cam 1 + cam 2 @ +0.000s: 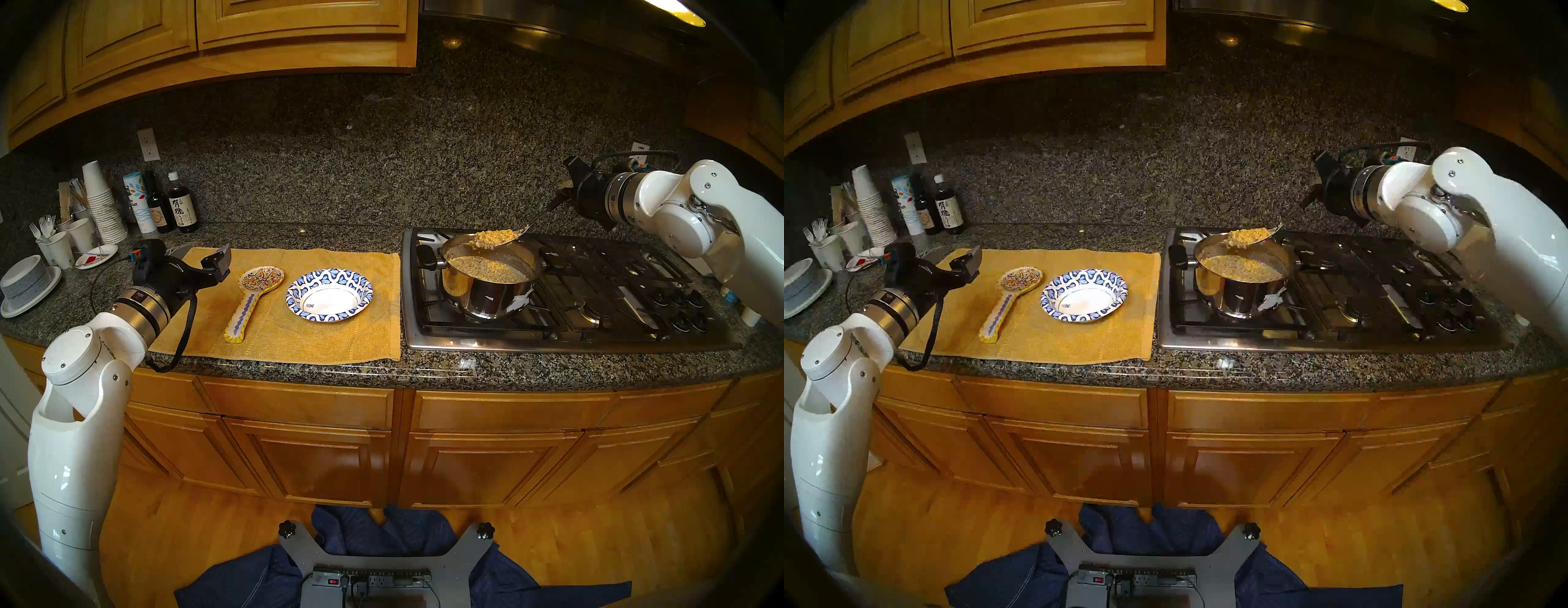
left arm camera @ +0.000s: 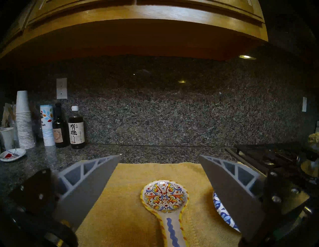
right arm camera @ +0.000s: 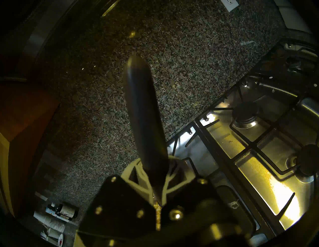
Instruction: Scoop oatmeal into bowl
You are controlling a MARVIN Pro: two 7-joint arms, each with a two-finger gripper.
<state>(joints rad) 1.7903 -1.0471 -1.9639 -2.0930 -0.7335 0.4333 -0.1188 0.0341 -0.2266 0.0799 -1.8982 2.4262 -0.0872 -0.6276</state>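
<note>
**Loaded spoon over the pot, bowl waiting to its left**

The right gripper (image 1: 566, 196) is clamped tight on the dark handle of a metal spoon (image 1: 519, 231), and the spoon's head hangs just above the steel pot (image 1: 488, 280) with a heaped lump of oatmeal (image 1: 488, 238) on it. More oatmeal fills the pot below. The pot sits on the front left burner of the stove (image 1: 594, 293)

The paper bowl (image 1: 329, 295) lies on the yellow cloth (image 1: 297, 335) left of the pot, near it but not touching, its white centre bare — nothing has been served yet. Between the bowl and the left arm rests the painted ceramic spoon rest (image 1: 254, 301)

To my eye the step in hand is the carry. The head should stay level, since the heap is tall and sticky and looks ready to slide off the near lip. A slow sideways pass from pot to bowl, clearing the pot's rim and black side handle, then a tip only once the head is over the white centre, seems the safe way

The spoon's long axis runs from the gripper, up and to the right of the pot, down and leftward — its head points toward the bowl's side of the pot

The left gripper (image 2: 159, 158) stands wide open and holds nothing, hovering over the cloth's left end, far from the pot, with the spoon rest seen between its fingers
</note>
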